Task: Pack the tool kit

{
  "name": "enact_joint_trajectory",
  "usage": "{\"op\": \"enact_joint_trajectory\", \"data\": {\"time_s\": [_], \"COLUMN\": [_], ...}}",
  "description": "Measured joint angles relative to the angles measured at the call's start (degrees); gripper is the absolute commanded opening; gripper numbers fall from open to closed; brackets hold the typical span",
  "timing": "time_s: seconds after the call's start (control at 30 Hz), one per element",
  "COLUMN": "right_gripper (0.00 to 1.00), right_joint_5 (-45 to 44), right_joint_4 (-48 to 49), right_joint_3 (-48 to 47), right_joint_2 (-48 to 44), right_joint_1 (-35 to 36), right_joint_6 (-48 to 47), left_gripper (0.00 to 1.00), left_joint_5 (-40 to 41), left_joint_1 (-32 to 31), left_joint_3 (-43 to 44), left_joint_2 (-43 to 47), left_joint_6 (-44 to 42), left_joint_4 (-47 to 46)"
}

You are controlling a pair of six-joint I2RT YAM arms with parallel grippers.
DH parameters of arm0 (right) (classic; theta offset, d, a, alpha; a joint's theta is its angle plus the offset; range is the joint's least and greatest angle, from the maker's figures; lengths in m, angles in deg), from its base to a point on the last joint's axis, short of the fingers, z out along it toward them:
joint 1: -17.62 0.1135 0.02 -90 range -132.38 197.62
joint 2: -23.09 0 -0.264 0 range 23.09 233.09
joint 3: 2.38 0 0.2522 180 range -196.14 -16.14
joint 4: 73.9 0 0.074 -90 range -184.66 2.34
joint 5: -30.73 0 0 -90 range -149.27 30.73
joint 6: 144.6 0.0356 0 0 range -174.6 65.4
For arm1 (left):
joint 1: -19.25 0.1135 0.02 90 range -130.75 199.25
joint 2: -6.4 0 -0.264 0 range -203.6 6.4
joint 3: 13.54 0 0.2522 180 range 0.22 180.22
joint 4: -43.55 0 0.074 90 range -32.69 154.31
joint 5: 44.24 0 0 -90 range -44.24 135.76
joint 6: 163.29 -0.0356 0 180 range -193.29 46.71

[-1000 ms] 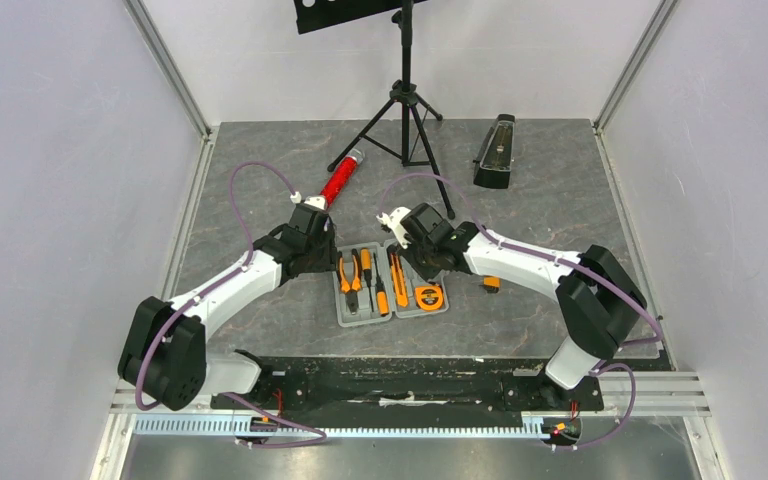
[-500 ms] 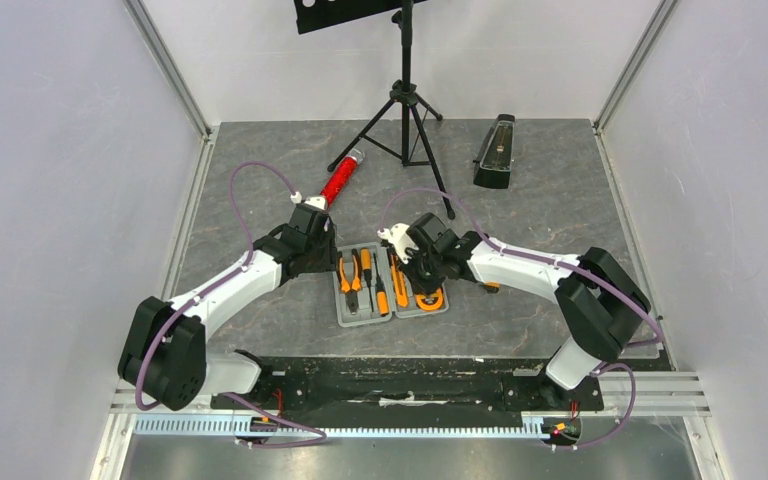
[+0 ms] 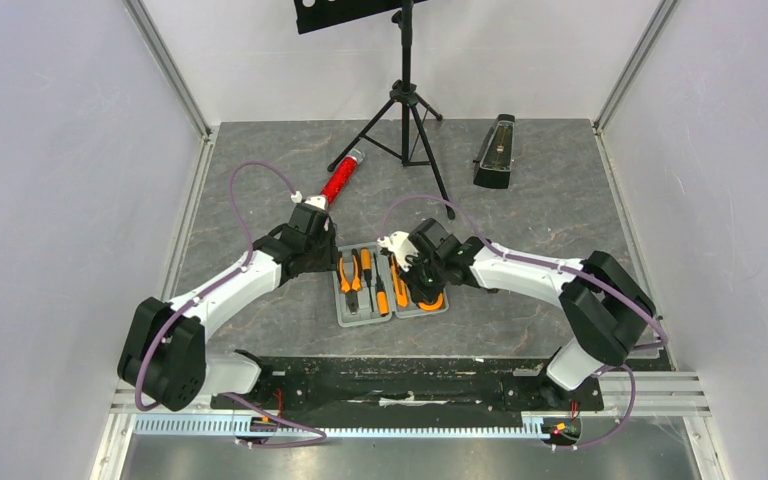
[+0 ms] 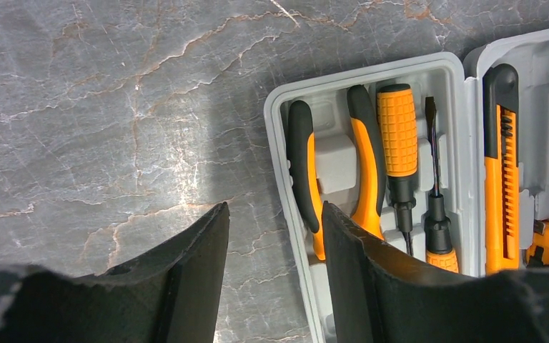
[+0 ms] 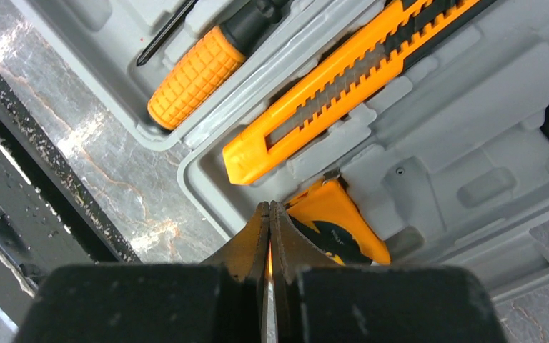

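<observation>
The tool kit's grey case [image 3: 345, 318] lies open in the middle of the table. In its left half sit pliers [image 4: 304, 171] and an orange-handled screwdriver [image 4: 398, 128]. The knife [image 5: 343, 86] and the round tape measure [image 5: 336, 214] lie in the right half. My left gripper [image 4: 273, 211] is open at the case's left side, its fingers either side of the rim [image 4: 372, 68], holding nothing. My right gripper [image 5: 269, 205] is shut, its tips down at the edge of the tape measure. In the top view it [image 3: 422, 283] covers most of that tool.
A red glittery cylinder [image 3: 341, 180] lies behind the left gripper. A black tripod stand [image 3: 405, 100] stands at the back centre, with a black metronome [image 3: 494, 152] to its right. White walls enclose the table on three sides.
My right gripper has moved toward the near edge, from beside the case to over the tape measure. The left arm has stayed put.
</observation>
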Motion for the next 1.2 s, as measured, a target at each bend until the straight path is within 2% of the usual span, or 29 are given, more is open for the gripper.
{"op": "enact_joint_trajectory", "data": {"time_s": [0.57,0.67,0.73,0.83,1.0,1.2], "right_gripper": [0.0,0.07,0.22,0.3,0.31,0.32], "right_joint_5": [-2.1,-4.0,-6.2,-12.3,-18.7,-23.0], "right_joint_4": [-4.4,-5.4,-5.4,-5.4,-3.6,-1.2], "right_joint_3": [5.7,6.3,6.3,5.4,0.7,-4.6], "right_joint_2": [-7.7,-8.9,-10.0,-11.5,-9.7,-2.3], "right_joint_1": [0.1,0.0,-0.7,-1.7,-2.0,-1.6], "right_joint_6": [-1.0,-0.4,0.5,2.0,2.8,2.8], "left_gripper": [0.57,0.57,0.57,0.57,0.58,0.58], "left_joint_5": [-0.1,-0.1,-0.2,-0.3,-0.4,-0.3], "left_joint_1": [0.0,0.0,0.0,0.0,0.0,0.0], "left_joint_3": [0.0,0.0,0.0,0.0,0.0,0.0], "left_joint_2": [0.0,0.0,0.0,0.0,0.3,1.0], "left_joint_6": [0.0,0.0,0.0,0.0,0.0,0.0], "left_joint_4": [-0.1,-0.1,-0.1,-0.1,-0.4,-0.5]}}
